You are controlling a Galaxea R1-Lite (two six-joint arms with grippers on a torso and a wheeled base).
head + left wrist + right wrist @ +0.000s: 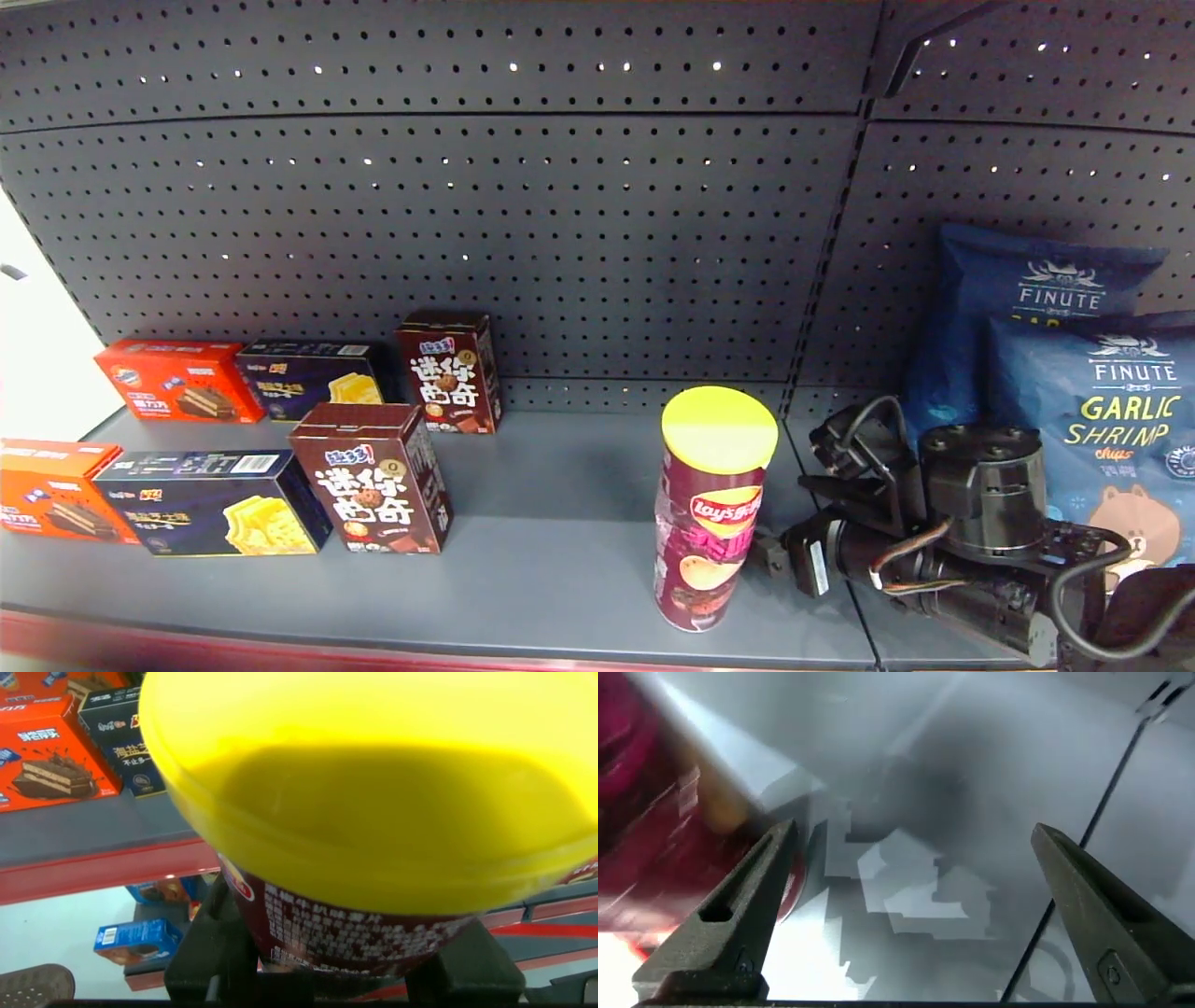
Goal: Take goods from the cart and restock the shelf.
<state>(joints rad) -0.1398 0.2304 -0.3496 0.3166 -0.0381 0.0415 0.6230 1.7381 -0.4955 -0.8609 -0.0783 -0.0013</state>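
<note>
Head view, left to right:
- Far left of the shelf (560,560): two orange wafer boxes (177,381), one in the back row and one in front at the frame edge.
- Next over: two navy boxes (313,378), again back and front, each just beside its orange neighbour.
- Then two brown cookie boxes (448,371), upright. The front one is turned slightly.
- Centre, lower half: standing chips can (714,504), maroon with a yellow lid, upright near the shelf's front edge and well apart from the boxes.
- Just right of it: right gripper (789,523), low over the shelf and pointing at the can. One fingertip is right by the can's lower body. Can't tell if it touches.
- Far right: two blue shrimp chips bags (1102,439), upright against the pegboard back (597,233).

Left wrist view: left gripper (341,975) is clamped on a second can, the held chips can (374,793), with dark fingers (215,957) on either side of the maroon body below the yellow lid. Behind it are a red shelf edge (93,877) and a blue box (135,938) on a lower level.

Right wrist view: right gripper (906,905) fingers are spread wide with nothing between them. The blurred maroon can (645,812) sits outside one finger.
</note>
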